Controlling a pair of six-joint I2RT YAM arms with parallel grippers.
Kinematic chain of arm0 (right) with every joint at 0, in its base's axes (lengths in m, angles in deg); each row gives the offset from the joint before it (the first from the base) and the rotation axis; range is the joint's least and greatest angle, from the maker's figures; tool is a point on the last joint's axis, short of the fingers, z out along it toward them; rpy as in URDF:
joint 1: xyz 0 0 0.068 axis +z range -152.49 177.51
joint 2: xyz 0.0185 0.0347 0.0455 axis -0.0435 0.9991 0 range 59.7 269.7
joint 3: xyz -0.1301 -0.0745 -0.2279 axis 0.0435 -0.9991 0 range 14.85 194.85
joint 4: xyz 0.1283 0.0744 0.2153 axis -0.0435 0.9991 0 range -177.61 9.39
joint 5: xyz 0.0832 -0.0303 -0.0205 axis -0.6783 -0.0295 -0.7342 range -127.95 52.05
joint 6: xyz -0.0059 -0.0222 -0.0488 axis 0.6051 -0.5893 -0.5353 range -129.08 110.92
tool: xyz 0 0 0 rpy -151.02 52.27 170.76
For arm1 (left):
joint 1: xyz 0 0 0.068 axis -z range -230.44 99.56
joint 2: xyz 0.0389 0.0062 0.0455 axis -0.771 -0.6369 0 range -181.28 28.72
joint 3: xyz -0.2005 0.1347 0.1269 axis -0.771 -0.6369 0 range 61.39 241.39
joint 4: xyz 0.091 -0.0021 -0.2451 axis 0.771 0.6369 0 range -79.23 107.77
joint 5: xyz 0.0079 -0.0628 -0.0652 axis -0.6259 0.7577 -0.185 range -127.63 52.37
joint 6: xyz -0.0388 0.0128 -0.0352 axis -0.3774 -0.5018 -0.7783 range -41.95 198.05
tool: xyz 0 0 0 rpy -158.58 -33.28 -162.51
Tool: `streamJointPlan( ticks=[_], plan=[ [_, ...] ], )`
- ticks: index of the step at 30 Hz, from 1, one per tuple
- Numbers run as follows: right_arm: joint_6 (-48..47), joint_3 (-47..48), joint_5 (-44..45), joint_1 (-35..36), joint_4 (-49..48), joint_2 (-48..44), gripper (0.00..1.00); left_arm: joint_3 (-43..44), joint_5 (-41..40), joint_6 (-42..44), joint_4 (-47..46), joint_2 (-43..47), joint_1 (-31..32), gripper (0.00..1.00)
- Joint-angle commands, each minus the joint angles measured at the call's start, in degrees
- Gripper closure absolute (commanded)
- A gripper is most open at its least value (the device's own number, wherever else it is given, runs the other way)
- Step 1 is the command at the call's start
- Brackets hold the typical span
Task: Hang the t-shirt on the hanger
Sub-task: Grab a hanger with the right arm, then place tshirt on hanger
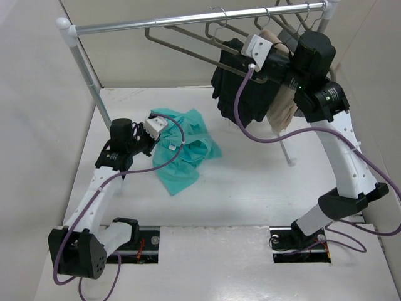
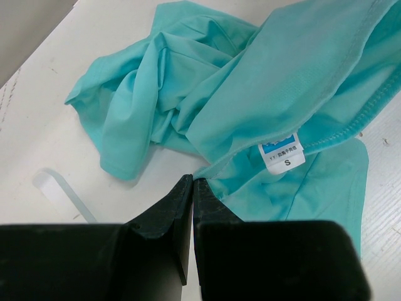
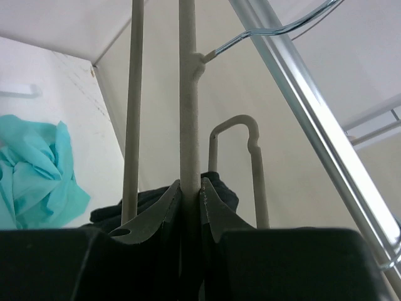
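Note:
The teal t-shirt point(image 1: 188, 150) lies crumpled on the white table, left of the middle; in the left wrist view the t-shirt point(image 2: 250, 81) shows its white neck label point(image 2: 281, 152). My left gripper point(image 1: 152, 127) sits at its left edge, shut; the cloth's edge is pinched between the fingertips point(image 2: 192, 180) and held up off the table. Up at the rail, my right gripper point(image 1: 241, 59) is shut on a bar of the grey-taupe hanger point(image 1: 182, 45). In the right wrist view the jaws point(image 3: 190, 185) clamp the hanger's bar point(image 3: 188, 94), and its silver hook point(image 3: 263, 31) reaches the rail.
A silver rail point(image 1: 188, 22) on a slanted post point(image 1: 88, 81) crosses the back. More hangers hang there, carrying a black garment point(image 1: 241, 94) and a tan garment point(image 1: 282, 106) just below my right gripper. Walls close in left and right. The foot of the rail's left post stands beside the left fingers.

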Motion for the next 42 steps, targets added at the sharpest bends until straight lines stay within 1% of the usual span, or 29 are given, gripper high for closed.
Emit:
streamJointPlan(
  ticks=[1, 7, 10, 13, 17, 22, 23, 26, 27, 30, 32, 33, 36, 38, 42],
  plan=[
    [0.72, -0.1, 0.22, 0.4, -7.45, -2.72, 1.0, -0.22, 0.86, -0.32, -2.02, 2.05, 0.25, 1.0],
    [0.72, -1.16, -1.53, 1.45, -9.2, -3.33, 1.0, -0.75, 0.86, -0.84, -2.02, 2.05, 0.25, 1.0],
    [0.72, -4.39, -4.08, 1.45, -10.52, -4.56, 1.0, -0.75, 0.86, -0.85, -2.02, 2.05, 0.25, 1.0],
    [0.72, -8.61, -4.62, 1.45, -11.22, -6.14, 1.0, -0.75, 1.39, -0.85, -2.02, 2.05, 0.25, 1.0],
    [0.72, -11.87, -4.62, 1.98, -13.51, -7.55, 1.0, -0.75, 1.39, -0.85, -2.02, 2.05, 0.25, 1.0],
    [0.72, -11.88, -6.8, 2.6, -14.04, -7.03, 1.0, -1.28, 1.91, -0.85, -2.02, 2.05, 0.25, 1.0],
    [0.72, -11.88, -7.51, 2.6, -13.52, -7.03, 1.0, -1.28, 1.91, -0.85, -2.02, 2.05, 0.25, 1.0],
    [-3.83, -16.61, -8.13, 3.12, -10.28, -8.34, 1.0, -1.28, 1.91, -0.85, -1.49, 2.05, 0.25, 1.0],
    [-6.02, -20.46, -8.13, 3.12, -9.31, -9.74, 1.0, -1.28, 1.91, -0.33, -0.88, 2.57, 0.25, 1.0],
    [-9.11, -25.75, -3.84, 3.12, -3.69, -12.46, 1.0, -1.28, 2.62, 0.38, 0.43, 2.57, 0.25, 1.0],
    [-11.4, -29.89, 0.28, 2.43, -0.52, -13.79, 1.0, -1.8, 4.54, 1.0, 1.75, 2.57, 0.25, 1.0],
    [-11.41, -31.2, 1.61, 1.72, 2.28, -14.49, 1.0, -1.8, 4.55, 1.0, 1.76, 2.57, 0.25, 1.0],
    [-12.54, -35.78, 5.39, 1.1, 6.68, -17.65, 1.0, -1.8, 5.43, 1.53, 2.46, 2.57, 0.25, 1.0],
    [-12.55, -39.37, 6.72, 1.1, 7.92, -20.11, 1.0, -1.8, 4.91, 0.66, 2.46, 1.35, 0.25, 1.0],
    [-12.55, -43.34, 6.72, 1.1, 9.86, -24.07, 1.0, -0.14, 1.83, -0.75, 2.46, -0.41, 0.25, 1.0]
  ],
)
